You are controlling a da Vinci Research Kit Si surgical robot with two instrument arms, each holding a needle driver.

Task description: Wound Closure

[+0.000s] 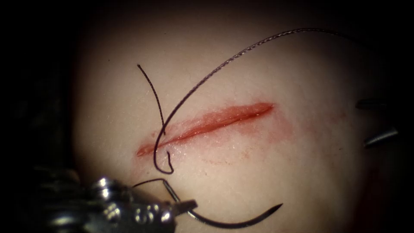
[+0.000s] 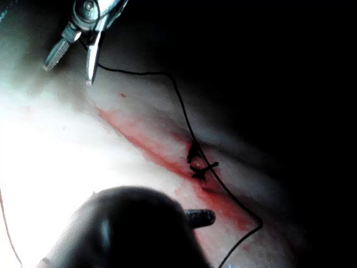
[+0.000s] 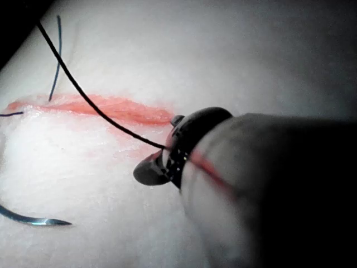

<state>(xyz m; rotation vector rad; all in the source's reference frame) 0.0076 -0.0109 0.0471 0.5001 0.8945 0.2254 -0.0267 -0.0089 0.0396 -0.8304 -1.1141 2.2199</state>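
Endoscope view: left gripper (image 1: pixel 189 206) clamped on needle (image 1: pixel 233 221) near its tail, out of tissue (image 1: pixel 267 172); right gripper (image 1: pixel 379 121) jaws apart, empty; slack thread (image 1: pixel 215 71) could snag.

Pale tissue (image 1: pixel 267 172), red cut (image 1: pixel 207 123), dark thread (image 1: pixel 224 64).

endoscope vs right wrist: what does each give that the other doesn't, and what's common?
Endoscope adds: the left tool shut on the needle near its thread end, with the needle out of the tissue. It also shows the thread entering at the left end of the cut.
Right wrist adds: a close look at the thread running up to the right tool's fingers, with no grip visible.
Both: cut, thread, short thread tail, needle tip.
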